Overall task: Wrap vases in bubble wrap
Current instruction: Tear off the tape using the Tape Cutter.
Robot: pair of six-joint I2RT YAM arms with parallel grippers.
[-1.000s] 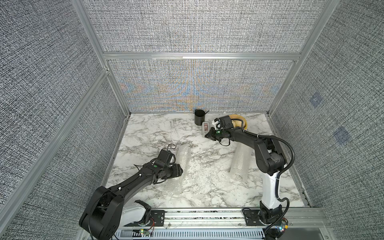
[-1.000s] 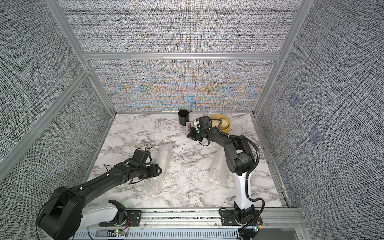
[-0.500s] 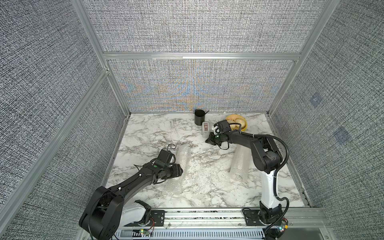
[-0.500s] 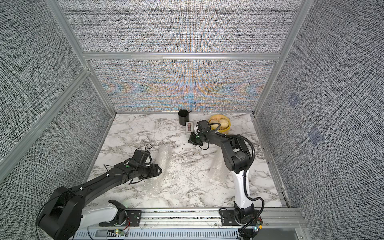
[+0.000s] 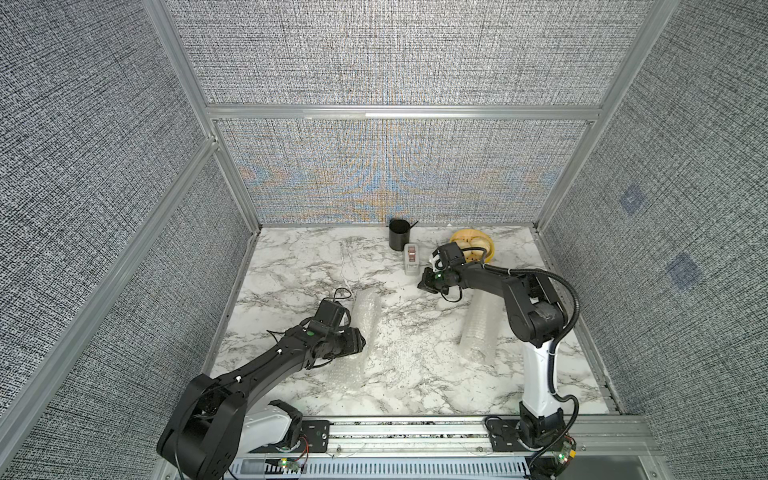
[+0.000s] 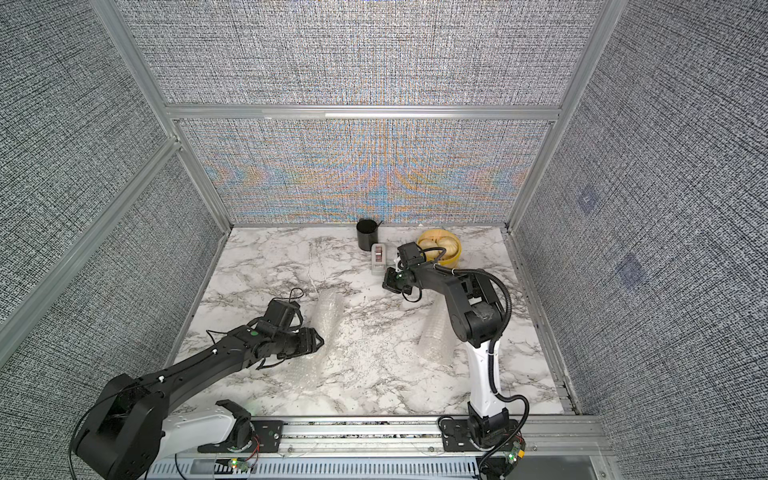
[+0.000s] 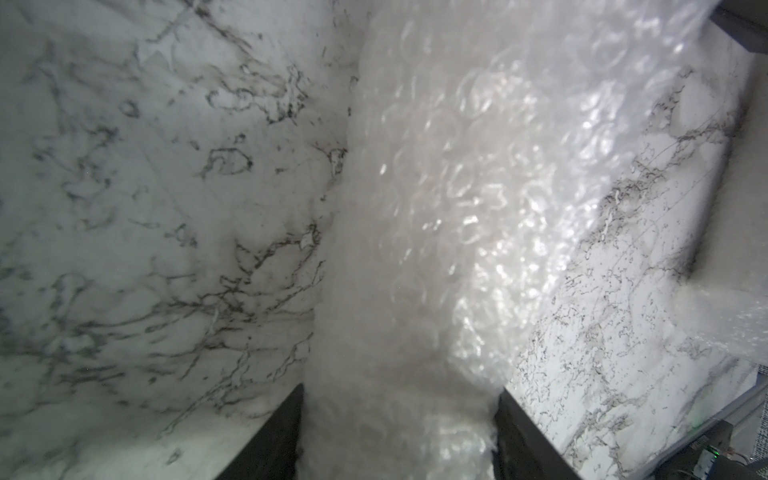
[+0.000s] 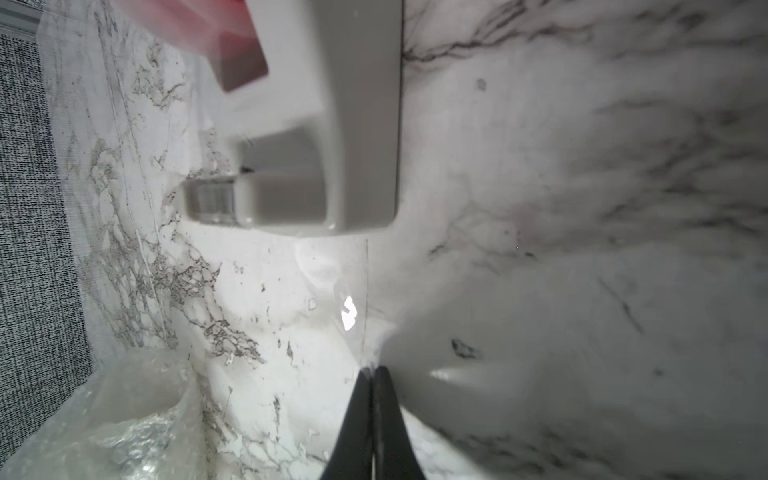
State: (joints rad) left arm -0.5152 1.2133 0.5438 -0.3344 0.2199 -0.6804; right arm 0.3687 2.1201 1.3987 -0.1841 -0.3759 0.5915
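My left hand [image 5: 358, 340] hugs the middle of the soft, slippery-looking bubble wrap roll [image 5: 365, 311]; my right hand [image 8: 372, 376] is pressed together.

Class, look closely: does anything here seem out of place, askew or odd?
Mildly: the bubble-wrapped bundle in the left gripper trails a loose flap lying flat on the table, not rolled in. The other bundle lies fully rolled. Nothing spilled or broken.

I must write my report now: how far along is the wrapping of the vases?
Looks done: one wrapped bundle lies alone, untouched. In hand: the left gripper clasps the second bundle; the right gripper, fingers shut, seems to pinch clear tape drawn from the dispenser. Left: taping that bundle closed.
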